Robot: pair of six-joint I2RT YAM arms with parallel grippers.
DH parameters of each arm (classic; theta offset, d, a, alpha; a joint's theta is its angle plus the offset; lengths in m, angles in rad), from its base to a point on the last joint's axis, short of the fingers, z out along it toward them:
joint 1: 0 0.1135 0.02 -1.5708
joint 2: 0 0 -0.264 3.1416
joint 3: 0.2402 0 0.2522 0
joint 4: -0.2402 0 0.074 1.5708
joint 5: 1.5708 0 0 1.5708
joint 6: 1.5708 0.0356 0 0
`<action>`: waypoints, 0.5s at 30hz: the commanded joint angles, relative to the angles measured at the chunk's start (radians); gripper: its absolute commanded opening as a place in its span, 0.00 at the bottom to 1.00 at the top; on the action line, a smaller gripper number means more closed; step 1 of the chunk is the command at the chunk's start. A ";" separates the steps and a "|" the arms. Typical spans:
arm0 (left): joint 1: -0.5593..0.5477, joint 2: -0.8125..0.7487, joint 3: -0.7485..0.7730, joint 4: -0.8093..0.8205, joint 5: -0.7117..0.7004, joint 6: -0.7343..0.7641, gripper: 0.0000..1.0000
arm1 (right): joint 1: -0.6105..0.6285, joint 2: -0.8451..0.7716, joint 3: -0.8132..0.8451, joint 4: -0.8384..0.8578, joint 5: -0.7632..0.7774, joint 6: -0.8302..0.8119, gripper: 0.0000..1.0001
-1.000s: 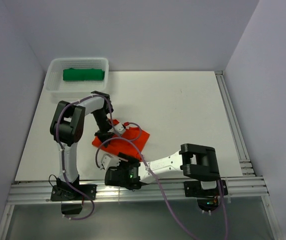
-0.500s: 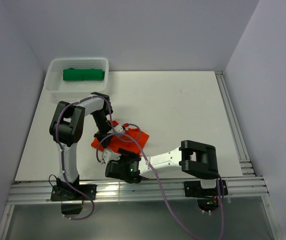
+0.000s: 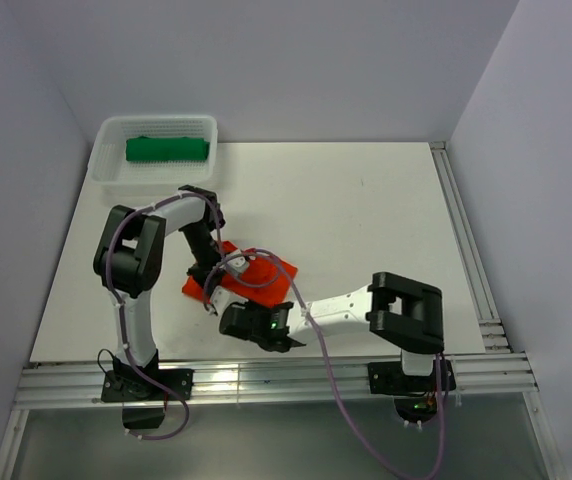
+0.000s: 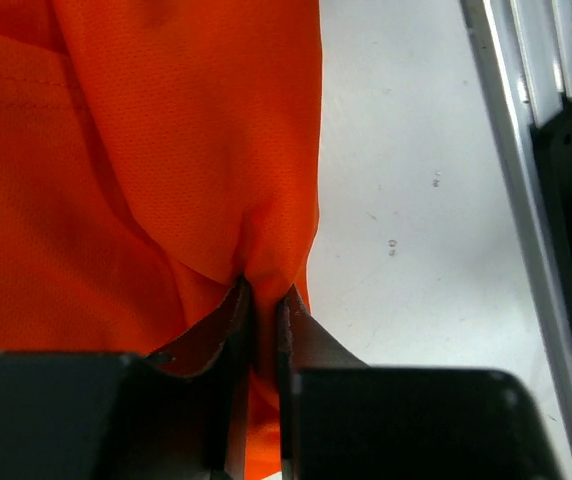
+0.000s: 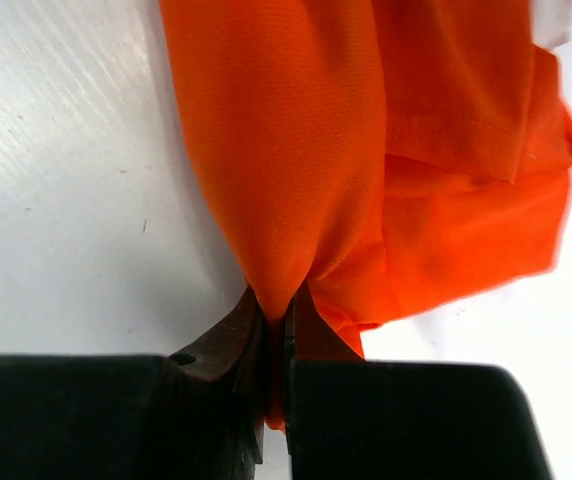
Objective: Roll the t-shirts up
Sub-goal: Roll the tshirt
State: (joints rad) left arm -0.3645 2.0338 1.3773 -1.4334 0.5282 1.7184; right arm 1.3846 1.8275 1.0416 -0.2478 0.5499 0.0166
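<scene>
An orange-red t-shirt (image 3: 263,277) lies bunched on the white table between the two arms. My left gripper (image 4: 263,291) is shut on a fold at its edge, with cloth pinched between the fingers (image 4: 234,310). My right gripper (image 5: 278,302) is shut on another fold of the same shirt (image 5: 296,130), which fans out ahead of it. In the top view both grippers, left (image 3: 212,296) and right (image 3: 230,316), are apart along the shirt's near edge. The green t-shirt (image 3: 167,149) lies rolled in the white basket (image 3: 107,177).
The basket stands at the far left corner against the back wall. An aluminium rail (image 3: 266,378) runs along the near edge and another (image 3: 463,240) along the right side. In the left wrist view the near rail (image 4: 526,170) is close by.
My right gripper has moved away from the near rail up to the orange-red shirt and shut on its edge. The left gripper has kept its hold, shifting slightly.
</scene>
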 commanded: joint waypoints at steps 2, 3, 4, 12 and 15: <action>0.001 -0.073 -0.027 0.134 0.012 0.027 0.18 | -0.100 -0.121 -0.096 0.096 -0.299 0.049 0.00; 0.004 -0.095 -0.030 0.136 0.033 0.033 0.18 | -0.146 -0.161 -0.124 0.108 -0.396 0.054 0.00; 0.013 -0.106 -0.034 0.140 0.042 0.036 0.20 | -0.168 -0.175 -0.133 0.125 -0.430 0.062 0.00; 0.087 -0.243 -0.090 0.284 0.154 0.012 0.39 | -0.324 -0.183 -0.123 0.107 -0.783 0.072 0.00; 0.107 -0.294 -0.122 0.318 0.171 0.007 0.48 | -0.367 -0.188 -0.136 0.125 -0.861 0.080 0.00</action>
State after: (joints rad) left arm -0.2680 1.8366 1.2842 -1.1267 0.6579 1.6718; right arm 1.0935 1.6608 0.9157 -0.1055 -0.1955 0.0212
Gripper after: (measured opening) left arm 0.461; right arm 0.093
